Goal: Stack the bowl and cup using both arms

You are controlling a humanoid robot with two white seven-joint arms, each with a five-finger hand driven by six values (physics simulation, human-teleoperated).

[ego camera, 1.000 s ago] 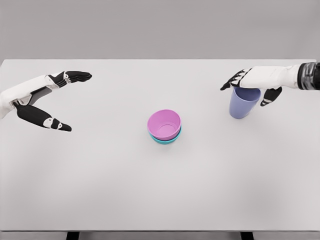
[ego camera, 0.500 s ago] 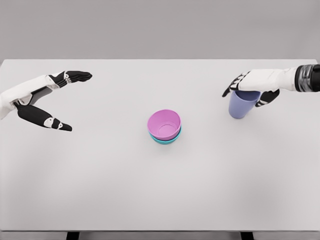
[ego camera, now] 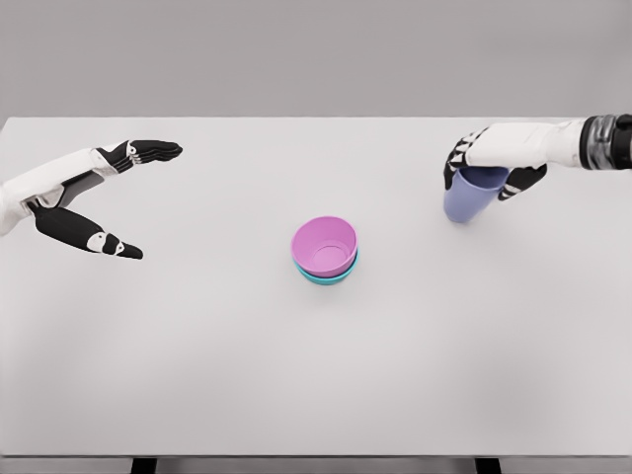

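Observation:
A pink bowl [ego camera: 325,244] sits nested in a teal bowl [ego camera: 327,277] near the middle of the white table [ego camera: 316,375]. At the right, my right hand [ego camera: 489,163] is shut on the rim of a lavender cup [ego camera: 466,198], which hangs tilted with its base swung toward the bowls, just off the tabletop. My left hand [ego camera: 109,193] stays open at the far left, thumb and fingers spread wide, holding nothing.
The table's far edge runs behind both hands, against a grey wall. Two dark table legs [ego camera: 144,464] show below the front edge.
The right hand has closed around the cup's rim, lifted it slightly and drawn it left, tilting it. The left arm and the bowls have not moved.

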